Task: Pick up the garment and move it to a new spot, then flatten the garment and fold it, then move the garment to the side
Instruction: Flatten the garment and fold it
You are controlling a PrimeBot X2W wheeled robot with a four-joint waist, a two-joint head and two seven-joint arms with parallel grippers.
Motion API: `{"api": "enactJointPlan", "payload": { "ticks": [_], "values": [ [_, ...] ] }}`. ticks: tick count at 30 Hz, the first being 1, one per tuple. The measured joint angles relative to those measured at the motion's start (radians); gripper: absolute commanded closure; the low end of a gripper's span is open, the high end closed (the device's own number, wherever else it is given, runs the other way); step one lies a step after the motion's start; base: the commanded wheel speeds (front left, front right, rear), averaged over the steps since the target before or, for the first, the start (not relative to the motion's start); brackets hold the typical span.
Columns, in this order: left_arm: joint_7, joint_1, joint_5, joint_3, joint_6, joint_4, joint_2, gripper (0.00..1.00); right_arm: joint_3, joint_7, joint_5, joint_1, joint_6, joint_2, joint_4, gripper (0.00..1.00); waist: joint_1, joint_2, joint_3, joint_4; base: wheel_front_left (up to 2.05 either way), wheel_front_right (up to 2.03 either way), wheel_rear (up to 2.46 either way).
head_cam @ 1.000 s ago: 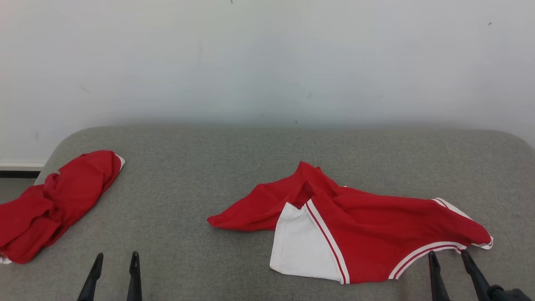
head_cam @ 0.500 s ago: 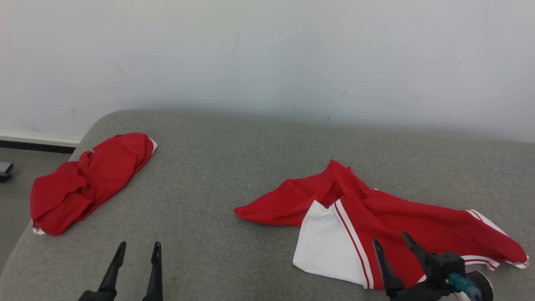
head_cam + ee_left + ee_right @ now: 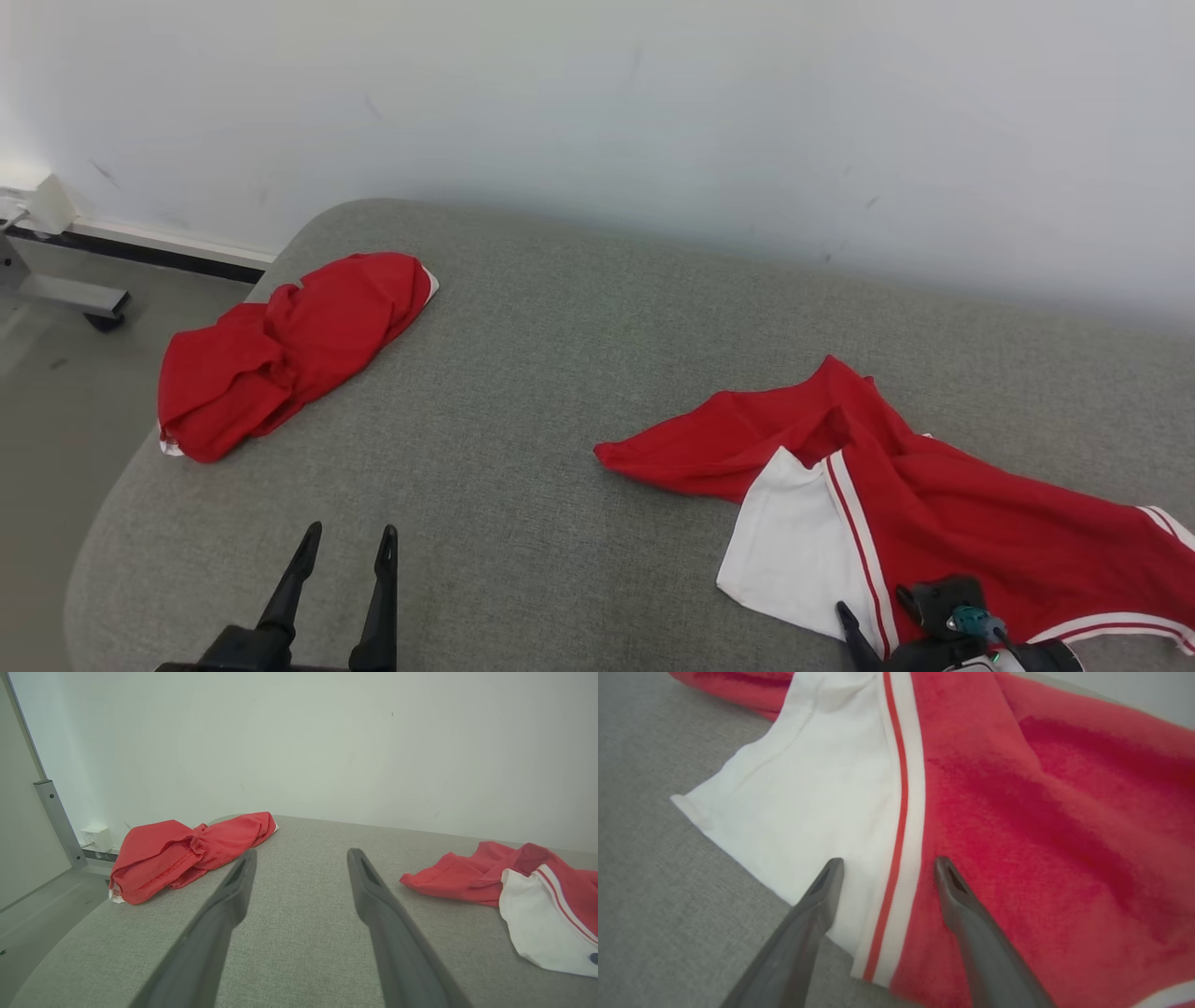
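Note:
The garment (image 3: 943, 504) is red with a white panel and white stripes, and lies rumpled on the right of the grey table; it also shows in the left wrist view (image 3: 537, 891). My right gripper (image 3: 878, 611) hangs open over its near edge. In the right wrist view its fingers stand either side of the red-and-white stripe of the garment (image 3: 994, 788), with the right gripper (image 3: 888, 861) holding nothing. My left gripper (image 3: 350, 532) is open and empty over bare table at the front left, as the left wrist view confirms for the left gripper (image 3: 302, 854).
A second red garment (image 3: 280, 355) lies bunched at the table's far left corner, also in the left wrist view (image 3: 187, 851). The grey padded table (image 3: 560, 373) has rounded edges and stands against a white wall. Floor and a metal frame foot (image 3: 65, 299) lie to the left.
The head view has swung left, shifting everything rightward. My right gripper has moved from beside the garment's right hem to above its white panel and stripe. Both garments lie as before.

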Motion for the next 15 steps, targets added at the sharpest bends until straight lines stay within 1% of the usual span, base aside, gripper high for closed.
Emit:
{"api": "enactJointPlan", "payload": {
  "ticks": [3,4,5,10,14,15],
  "values": [
    [0.0,0.0,-0.002,0.006,0.0,0.0,0.002,0.0,-0.013,-0.001,-0.011,-0.015,0.0,0.018,0.045,0.0,0.0,0.0,0.004,0.001,0.0,0.0,0.0],
    [0.0,0.0,-0.002,0.011,0.0,0.0,0.003,0.0,-0.011,-0.006,-0.012,-0.019,0.0,0.022,0.055,0.81,0.0,0.0,0.004,-0.002,0.0,0.0,0.0],
    [0.0,0.001,-0.002,0.012,0.0,0.0,0.003,0.0,-0.013,-0.017,-0.01,-0.022,0.0,0.026,0.062,1.0,0.0,0.0,0.003,-0.006,0.0,0.0,0.0],
    [0.0,0.02,-0.002,0.028,0.0,-0.003,0.002,0.0,0.004,-0.079,0.001,-0.023,0.0,0.032,0.07,1.0,0.0,0.0,-0.002,-0.041,0.0,0.0,0.0],
    [0.0,0.029,-0.001,0.037,0.0,-0.006,0.002,0.0,0.022,-0.113,0.005,-0.022,0.0,0.012,0.026,1.0,0.0,0.0,-0.006,-0.068,0.0,0.0,0.0],
    [0.0,0.036,-0.001,0.044,0.0,-0.007,0.003,0.0,0.042,-0.124,0.035,-0.008,0.0,-0.009,-0.018,1.0,0.0,0.0,-0.01,-0.087,0.0,0.0,0.0]
  ]
}}
